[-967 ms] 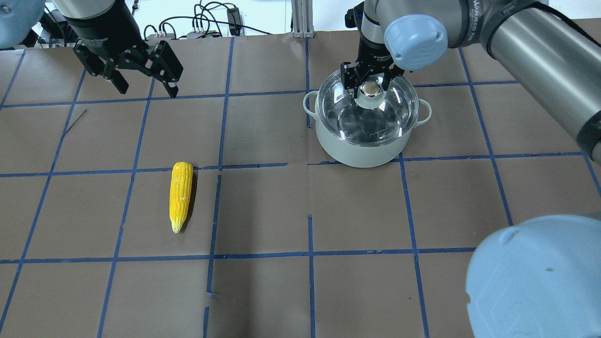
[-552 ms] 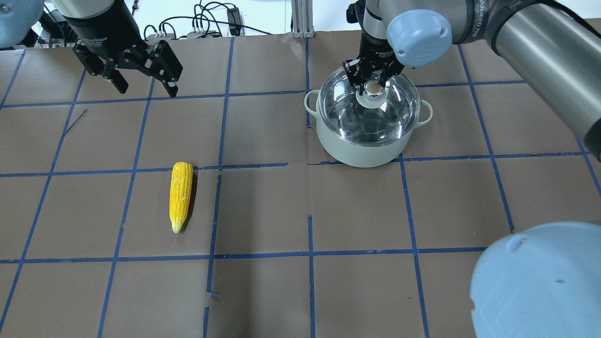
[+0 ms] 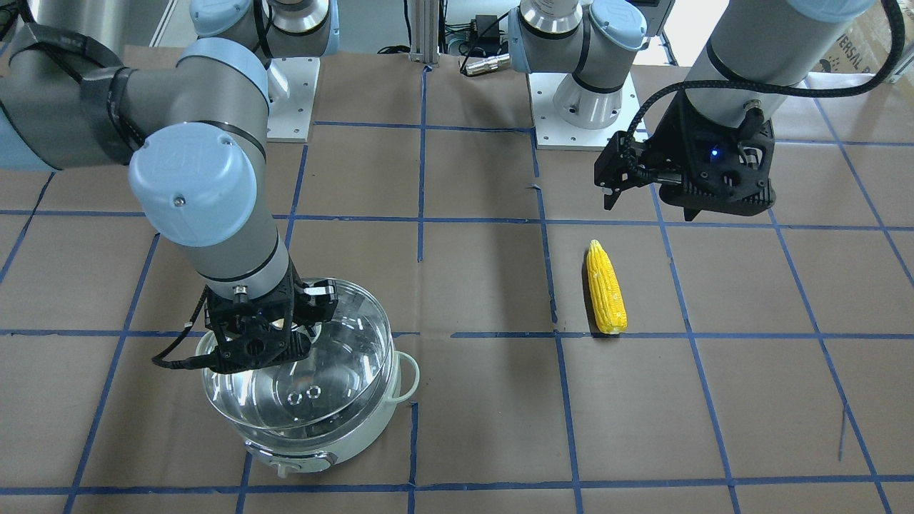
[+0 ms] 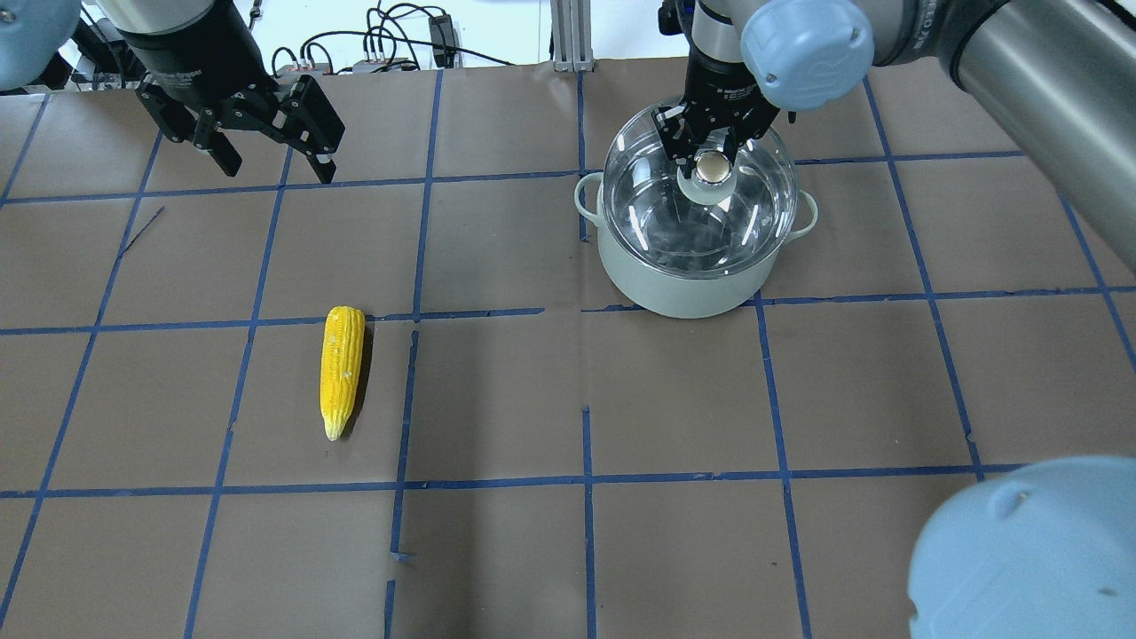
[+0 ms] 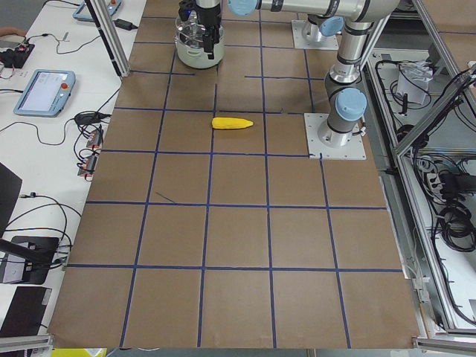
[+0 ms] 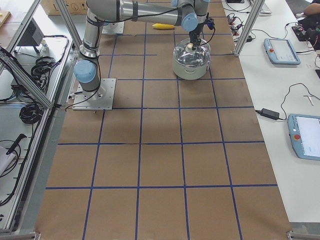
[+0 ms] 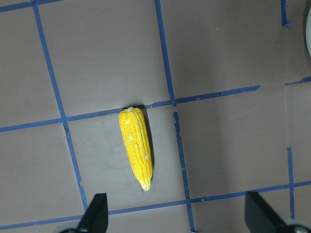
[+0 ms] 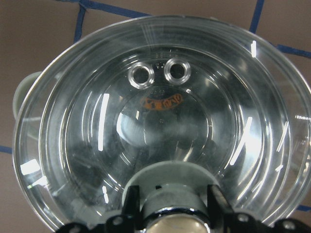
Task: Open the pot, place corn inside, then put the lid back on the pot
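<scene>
The pale mint-white pot (image 4: pixel 674 288) stands at the far right of the table, at the lower left in the front view (image 3: pixel 321 446). My right gripper (image 4: pixel 710 164) is shut on the pale knob of the clear glass lid (image 4: pixel 657 204) and holds the lid a little above the pot's rim, tilted and shifted slightly; the right wrist view shows the lid (image 8: pixel 160 121) with its two vent rings. The yellow corn (image 4: pixel 342 368) lies on the table at the left, tapered end toward me. My left gripper (image 4: pixel 277 167) is open and empty, high above the table beyond the corn, which shows in its wrist view (image 7: pixel 137 148).
The table is covered in brown paper with a blue tape grid (image 4: pixel 586 479). Cables and a metal post (image 4: pixel 568 35) sit beyond the far edge. My right arm's elbow (image 4: pixel 1021 550) looms over the near right corner.
My right gripper has closed on the lid's knob and raised the lid slightly off the pot, drifting toward the far edge. The left arm and the corn have not moved.
</scene>
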You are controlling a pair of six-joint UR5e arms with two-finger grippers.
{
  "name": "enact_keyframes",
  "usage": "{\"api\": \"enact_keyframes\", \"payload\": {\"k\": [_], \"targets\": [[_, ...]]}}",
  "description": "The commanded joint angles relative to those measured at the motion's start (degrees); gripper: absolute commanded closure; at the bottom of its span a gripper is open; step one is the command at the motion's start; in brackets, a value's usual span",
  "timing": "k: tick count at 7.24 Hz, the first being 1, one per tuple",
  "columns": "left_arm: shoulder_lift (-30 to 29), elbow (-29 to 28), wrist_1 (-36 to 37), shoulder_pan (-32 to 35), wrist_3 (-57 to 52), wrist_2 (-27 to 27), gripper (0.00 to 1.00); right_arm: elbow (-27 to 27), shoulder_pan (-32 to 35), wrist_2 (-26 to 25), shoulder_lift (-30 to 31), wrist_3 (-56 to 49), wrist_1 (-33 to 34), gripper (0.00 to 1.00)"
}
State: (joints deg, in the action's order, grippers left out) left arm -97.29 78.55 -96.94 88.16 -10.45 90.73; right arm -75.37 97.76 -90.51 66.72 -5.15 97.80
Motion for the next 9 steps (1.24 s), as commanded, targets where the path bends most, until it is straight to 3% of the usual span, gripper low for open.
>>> {"api": "enact_keyframes", "payload": {"k": [1, 3, 5, 6, 9], "targets": [[0.0, -0.1, 0.0, -0.1, 0.0, 0.0, 0.00, 4.2, -0.4, 0.0, 4.0, -0.6, -9.5, 0.62], [0.1, -0.1, 0.0, -0.1, 0.0, 0.0, 0.00, 4.6, -1.6, -0.1, 9.9, -0.6, -18.0, 0.65], [-0.3, 3.9, 0.0, -1.3, -1.5, 0.1, 0.00, 3.0, -4.1, -0.5, 14.6, -0.6, -22.9, 0.66], [-1.3, 8.8, 2.4, -4.0, -5.5, 0.0, 0.00, 1.7, -4.9, -0.6, 14.8, -0.4, -23.3, 0.66], [-4.7, 26.8, 24.0, -9.1, -11.4, 0.0, 0.00, 0.9, -5.2, -1.0, 14.8, 0.0, -27.1, 0.67]]}}
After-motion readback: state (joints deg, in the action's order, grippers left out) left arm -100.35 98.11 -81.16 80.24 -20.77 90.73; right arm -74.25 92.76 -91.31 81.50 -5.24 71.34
